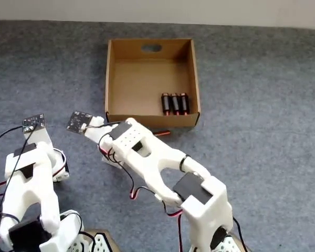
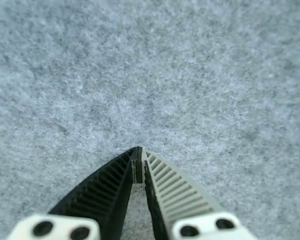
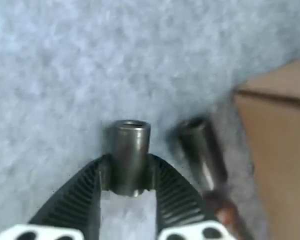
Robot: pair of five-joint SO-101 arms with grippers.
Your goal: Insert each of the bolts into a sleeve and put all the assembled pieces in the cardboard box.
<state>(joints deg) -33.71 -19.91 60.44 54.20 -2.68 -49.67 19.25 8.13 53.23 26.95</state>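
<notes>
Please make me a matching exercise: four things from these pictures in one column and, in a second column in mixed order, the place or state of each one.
1. left gripper
2. right gripper
3. three dark pieces side by side
4. piece with a reddish end

A. lies on the carpet, outside the cardboard box
B. shut on a sleeve
C. inside the cardboard box, against its wall
D. shut, holding nothing

Pairs: 1-D, 2-B, 3-C, 4-A.
</notes>
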